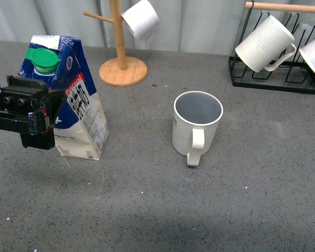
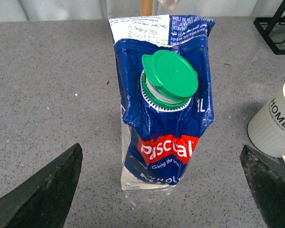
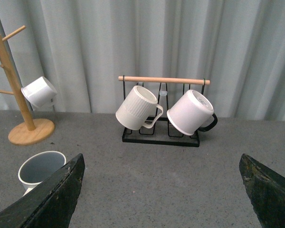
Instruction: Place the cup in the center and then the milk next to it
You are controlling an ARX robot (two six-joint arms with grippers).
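Mid-surface: the cup [image 1: 197,123] stands upright, mouth up, handle facing the robot, pale grey-blue inside. "HOME" lettering is readable near its rim in the left wrist view. The milk carton [image 1: 76,105] stands on the grey speckled surface [image 1: 147,210] to the left of the cup, well apart from it. Its green cap [image 1: 43,59] is on and its body is dented and creased.

Left hand [image 2: 160,152]: jaws wide apart with the carton between them. The left wrist view shows clear gaps on both sides, so there is no contact. In the front view the hand sits at the carton's left flank, level with the cap and label.

Right hand [image 3: 161,159]: jaws apart with nothing between them, up off the surface. Its camera faces the back curtain.

Back left is a wooden mug tree [image 1: 121,52] with a smooth white cup [image 1: 140,20] hung on a peg. Back right is a black wire rack [image 1: 275,79] with a wooden bar on top. A white ribbed mug [image 1: 265,43] hangs from it, and a second white mug [image 3: 191,113] with a dark handle hangs beside that one.
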